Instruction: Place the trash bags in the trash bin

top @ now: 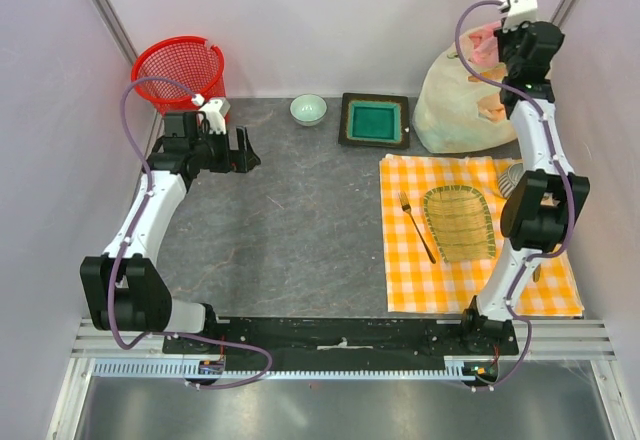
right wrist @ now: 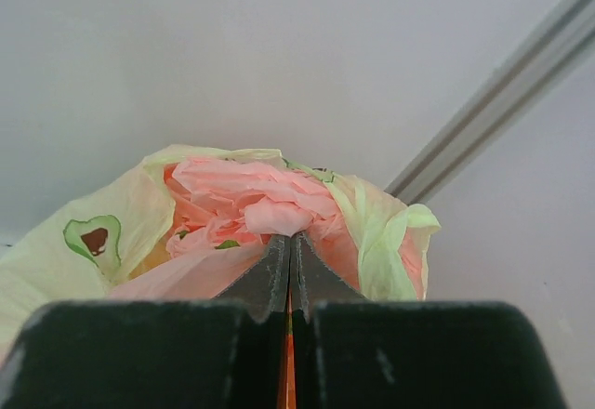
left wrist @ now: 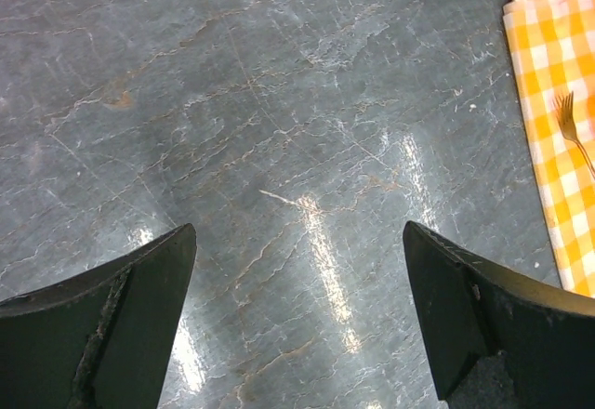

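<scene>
The red mesh trash bin (top: 180, 68) stands at the table's back left corner. Crumpled pink trash bags (top: 483, 42) fill the mouth of a large pale yellow-green bag (top: 455, 100) at the back right. My right gripper (top: 500, 48) is raised at that bag's mouth. In the right wrist view its tips (right wrist: 290, 237) are shut on a fold of the pink bag (right wrist: 251, 191), with pink film running between the jaws. My left gripper (top: 243, 150) is open and empty over bare table just in front of the bin; the left wrist view (left wrist: 297, 232) shows only tabletop between the fingers.
A small green bowl (top: 308, 109) and a dark square plate (top: 375, 120) sit along the back. A yellow checked cloth (top: 400, 260) on the right carries a fork (top: 417, 227) and a woven mat (top: 458, 222). White walls close in at the back and both sides.
</scene>
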